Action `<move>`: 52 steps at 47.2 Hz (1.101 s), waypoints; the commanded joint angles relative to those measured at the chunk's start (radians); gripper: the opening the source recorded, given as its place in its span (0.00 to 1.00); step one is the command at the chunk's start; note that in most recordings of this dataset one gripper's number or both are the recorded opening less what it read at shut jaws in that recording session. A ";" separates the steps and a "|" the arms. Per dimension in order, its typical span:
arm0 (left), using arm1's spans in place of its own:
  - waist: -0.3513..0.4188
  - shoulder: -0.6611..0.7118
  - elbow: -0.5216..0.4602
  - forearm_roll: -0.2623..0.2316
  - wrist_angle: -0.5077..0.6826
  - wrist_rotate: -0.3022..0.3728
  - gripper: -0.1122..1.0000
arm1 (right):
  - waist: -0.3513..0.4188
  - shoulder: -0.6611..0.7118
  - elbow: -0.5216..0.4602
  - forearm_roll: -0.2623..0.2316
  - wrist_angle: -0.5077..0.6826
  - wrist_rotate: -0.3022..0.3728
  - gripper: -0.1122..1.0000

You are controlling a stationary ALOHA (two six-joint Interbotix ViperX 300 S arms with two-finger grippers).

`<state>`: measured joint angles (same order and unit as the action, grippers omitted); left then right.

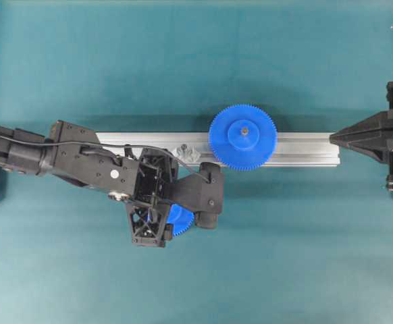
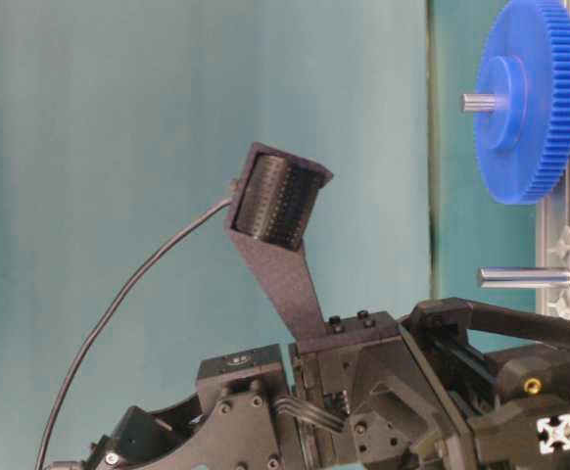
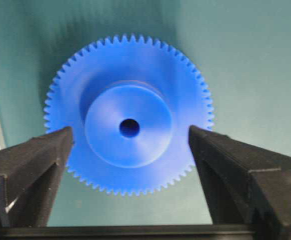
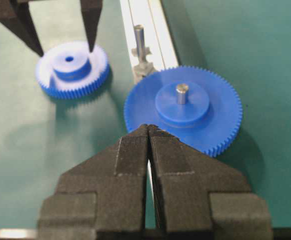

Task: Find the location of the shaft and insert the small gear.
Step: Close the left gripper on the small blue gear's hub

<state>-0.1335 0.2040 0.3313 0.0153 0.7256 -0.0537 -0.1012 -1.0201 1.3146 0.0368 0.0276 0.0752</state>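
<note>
Two blue gears appear: the small gear (image 4: 71,69) lies flat on the green table (image 1: 284,256), just beside the metal rail (image 1: 304,148). We see the left gripper (image 4: 61,49) released above it, one fingertip (image 3: 60,142) at each side of the hub, not gripping. The shaft (image 4: 139,36) stands bare on the rail beside the large gear (image 4: 183,107). The right gripper (image 4: 149,131) is clenched, empty.

Left gripper (image 3: 129,150) pointing down, jaws spread wide; right gripper (image 4: 149,137) closed.
</note>
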 commanded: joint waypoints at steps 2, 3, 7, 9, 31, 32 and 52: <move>-0.003 -0.011 -0.026 0.003 -0.006 0.002 0.93 | -0.005 0.006 -0.008 0.002 -0.008 0.009 0.11; -0.005 -0.009 -0.028 0.003 -0.005 0.002 0.94 | -0.005 0.006 -0.006 0.002 -0.009 0.009 0.11; -0.003 -0.005 -0.028 0.003 -0.006 0.000 0.94 | -0.005 0.005 -0.008 0.002 -0.009 0.009 0.11; -0.005 -0.003 -0.028 0.003 -0.006 0.000 0.94 | -0.005 0.005 -0.008 0.002 -0.009 0.009 0.11; -0.003 0.028 -0.031 0.002 -0.006 -0.003 0.94 | -0.006 -0.011 -0.003 0.002 -0.002 0.009 0.11; -0.003 0.029 -0.029 0.003 -0.008 -0.003 0.94 | -0.006 -0.009 -0.003 0.002 -0.002 0.009 0.11; 0.000 0.049 -0.009 0.003 -0.038 -0.006 0.94 | -0.006 -0.009 0.000 0.002 -0.002 0.011 0.11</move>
<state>-0.1319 0.2638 0.3267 0.0169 0.6918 -0.0583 -0.1043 -1.0354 1.3238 0.0368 0.0307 0.0752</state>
